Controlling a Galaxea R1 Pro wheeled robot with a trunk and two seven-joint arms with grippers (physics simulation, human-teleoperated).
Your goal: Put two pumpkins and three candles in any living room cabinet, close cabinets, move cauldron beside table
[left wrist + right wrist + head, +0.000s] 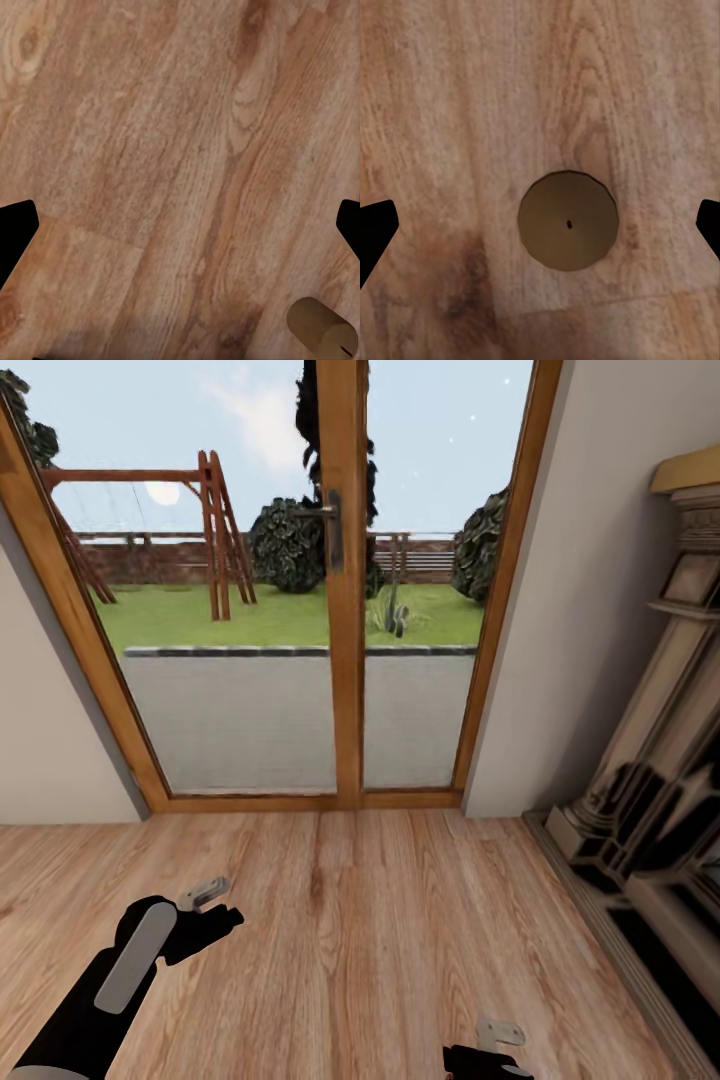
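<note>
A stubby tan candle [568, 221] stands upright on the wood floor, seen end-on with a dark wick dot, straight below my right gripper [540, 231]. That gripper is open, its black fingertips [375, 236] far apart on either side of the candle and not touching it. The same tan candle [322, 327] stands on the floor off to one side of my open left gripper [180, 225], outside its fingers. In the head view the left gripper [213, 908] hovers over bare floor and the right gripper [492, 1048] sits at the bottom edge. Pumpkins, cabinet, cauldron and table are out of view.
A wood-framed glass double door [342, 610] to a garden stands straight ahead, between beige walls. An ornate fireplace surround [650, 780] runs along the right wall. Wood floor [380, 920] stretches between me and the door.
</note>
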